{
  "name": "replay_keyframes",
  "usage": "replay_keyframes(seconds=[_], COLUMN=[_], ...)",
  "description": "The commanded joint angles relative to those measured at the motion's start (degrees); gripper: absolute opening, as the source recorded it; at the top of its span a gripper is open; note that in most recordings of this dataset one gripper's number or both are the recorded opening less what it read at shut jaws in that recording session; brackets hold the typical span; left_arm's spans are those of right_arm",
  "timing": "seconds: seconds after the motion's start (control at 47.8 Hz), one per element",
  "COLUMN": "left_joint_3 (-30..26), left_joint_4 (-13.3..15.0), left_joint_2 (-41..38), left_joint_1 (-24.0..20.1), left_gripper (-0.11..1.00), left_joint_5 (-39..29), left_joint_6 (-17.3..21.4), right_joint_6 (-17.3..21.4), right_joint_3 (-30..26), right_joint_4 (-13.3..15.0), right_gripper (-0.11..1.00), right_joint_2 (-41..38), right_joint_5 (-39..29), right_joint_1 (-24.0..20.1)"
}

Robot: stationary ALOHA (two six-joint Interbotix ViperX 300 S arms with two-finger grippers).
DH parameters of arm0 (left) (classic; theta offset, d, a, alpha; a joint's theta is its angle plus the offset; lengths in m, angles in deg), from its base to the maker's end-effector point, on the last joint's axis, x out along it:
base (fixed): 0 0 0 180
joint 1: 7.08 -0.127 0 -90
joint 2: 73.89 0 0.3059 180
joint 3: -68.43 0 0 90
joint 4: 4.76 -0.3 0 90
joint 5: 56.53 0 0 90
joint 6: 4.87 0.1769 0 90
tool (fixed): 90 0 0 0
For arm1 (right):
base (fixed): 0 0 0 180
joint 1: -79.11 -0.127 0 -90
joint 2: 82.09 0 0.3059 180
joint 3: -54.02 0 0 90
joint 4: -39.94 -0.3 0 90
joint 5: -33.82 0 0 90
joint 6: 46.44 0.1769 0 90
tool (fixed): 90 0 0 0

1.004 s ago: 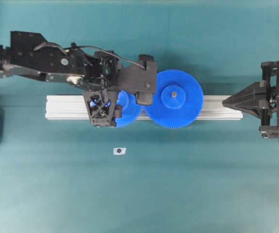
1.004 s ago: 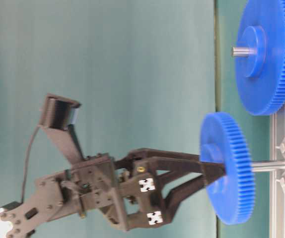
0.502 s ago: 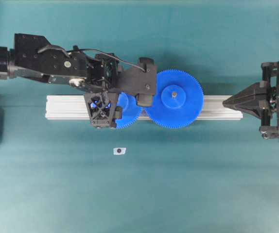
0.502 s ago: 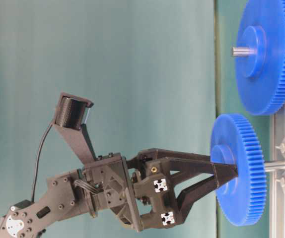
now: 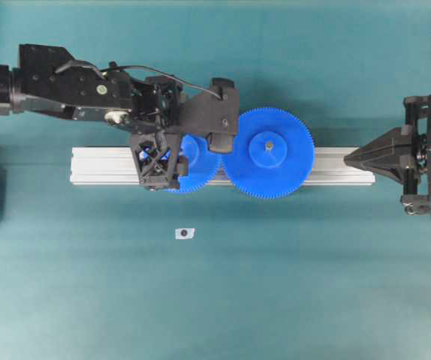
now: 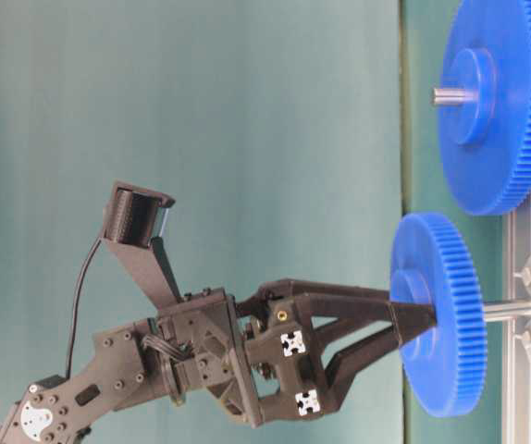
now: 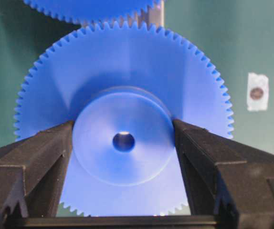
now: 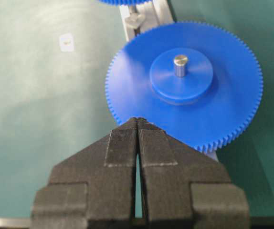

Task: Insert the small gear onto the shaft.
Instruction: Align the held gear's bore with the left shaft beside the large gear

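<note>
While left gripper [image 6: 412, 324] jaws pinch small gear [image 6: 437, 314] on shaft [image 6: 510, 311] — right gripper [image 8: 138, 125] jaws pressed together.

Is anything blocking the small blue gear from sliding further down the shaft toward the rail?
Nothing visible: the small blue plastic gear is already threaded on the thin silvery shaft, with bare shaft below it.

Overhead looks down; side cam level, both share small gear [image 5: 197, 166].
</note>
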Motion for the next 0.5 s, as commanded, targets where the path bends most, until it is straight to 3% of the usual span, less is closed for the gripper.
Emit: replay_keyframes(seconds=[0.0,0.481], left_joint_3=[-0.53,1.32], left_joint_4=[-0.18,-0.18], left_joint_2=[0.7,0.44], left_joint_1=[-0.7,2.81], left_gripper=[0.69,0.69], left_joint_5=[0.62,3.43], left_joint_6=[-0.26,-4.57], right_joint_6=[0.44,0.53], right_joint_3=[-0.7,-0.7], right_joint_4=[0.0,0.0], right_gripper=[0.0,0.0], right_joint_2=[-0.18,-0.18], right_joint_5=[0.35,0.44], right_joint_1=[0.18,0.18])
